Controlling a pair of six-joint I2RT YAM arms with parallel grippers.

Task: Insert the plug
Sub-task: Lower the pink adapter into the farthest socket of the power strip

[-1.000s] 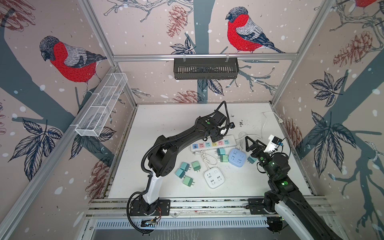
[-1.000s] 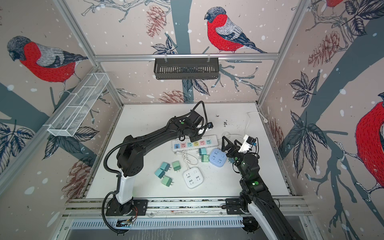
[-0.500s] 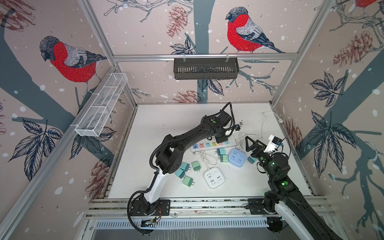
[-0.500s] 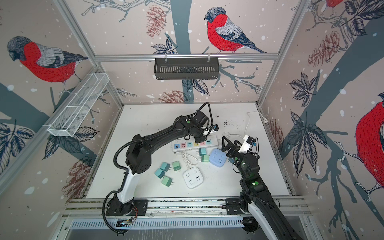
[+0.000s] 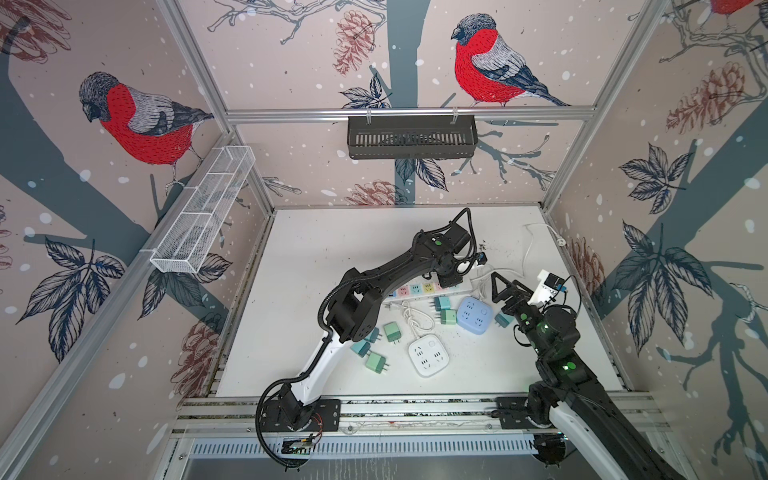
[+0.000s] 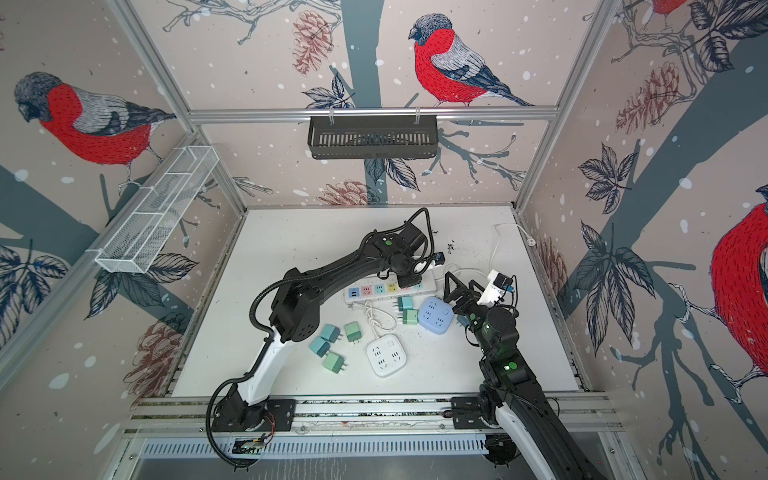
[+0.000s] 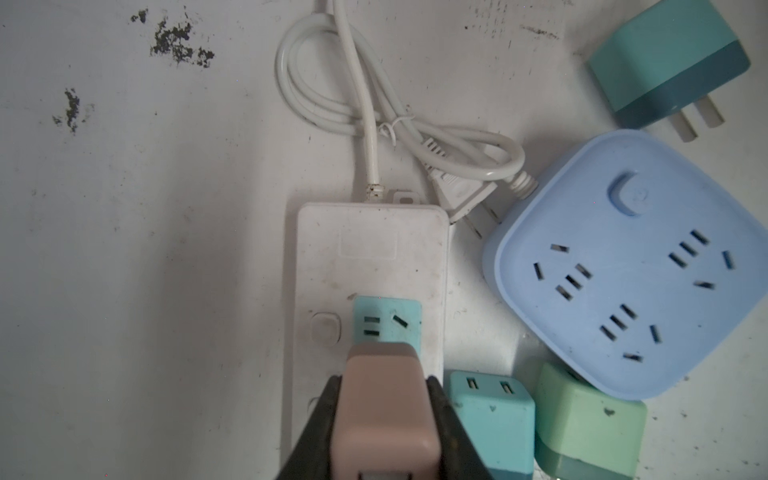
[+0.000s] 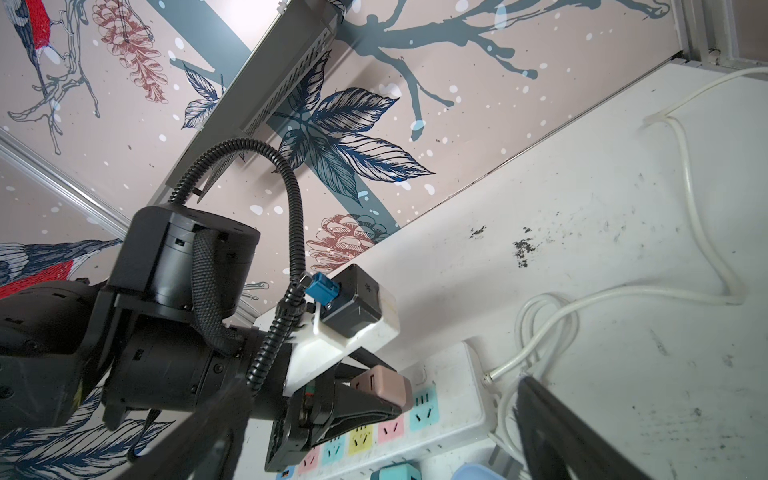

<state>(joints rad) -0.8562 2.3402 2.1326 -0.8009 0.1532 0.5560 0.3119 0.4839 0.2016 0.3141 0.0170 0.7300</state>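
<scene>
Two tools, left tool (image 7: 384, 399) clamped on pink plug (image 7: 386, 428), shifted toward power strip (image 7: 370, 257) cord end, right tool (image 5: 509, 289) wide, empty.

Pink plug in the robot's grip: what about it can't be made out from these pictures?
- Prongs: the pink plug's own body covers them in the left wrist view; the left tool covers them in the right wrist view.
- Whether it is seated in the strip: cannot tell, for the same reason.
- The plug in both top views: lost beneath the left arm.
</scene>
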